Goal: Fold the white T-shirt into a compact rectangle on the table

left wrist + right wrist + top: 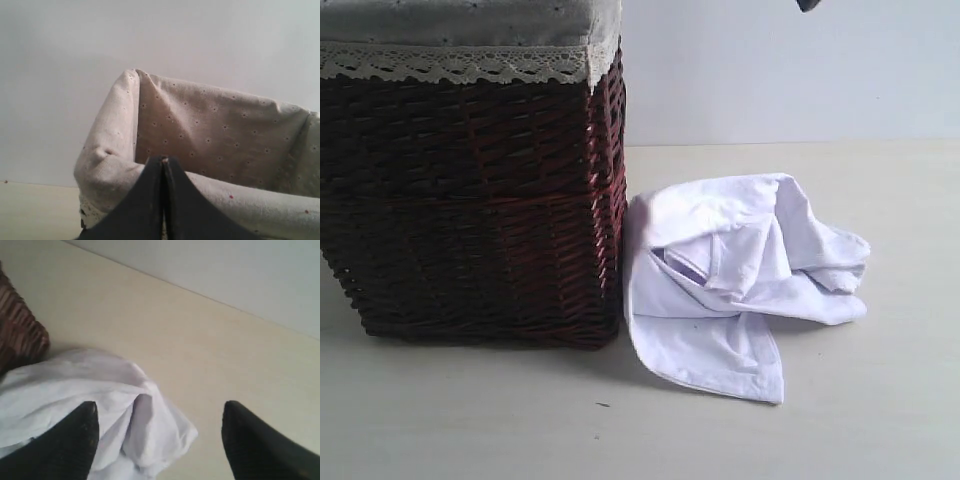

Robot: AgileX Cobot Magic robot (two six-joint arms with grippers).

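Note:
The white T-shirt [730,270] lies crumpled in a loose heap on the table [880,400], right beside the dark wicker basket. My right gripper [160,407] hangs open above the heap's edge, with nothing between its black fingers [85,430]. Below it, the white T-shirt [75,385] spreads over the cream table [210,340]. My left gripper [163,161] is shut and empty, hovering over the rim of the basket's cloth liner [210,135]. The shirt's lettering and tag are hidden in the folds.
The tall dark wicker basket [470,220], with a lace-trimmed liner [460,65], fills the left of the exterior view, and its corner [20,335] shows in the right wrist view. A pale wall rises behind the table. A small dark part [807,4] pokes in at the top edge.

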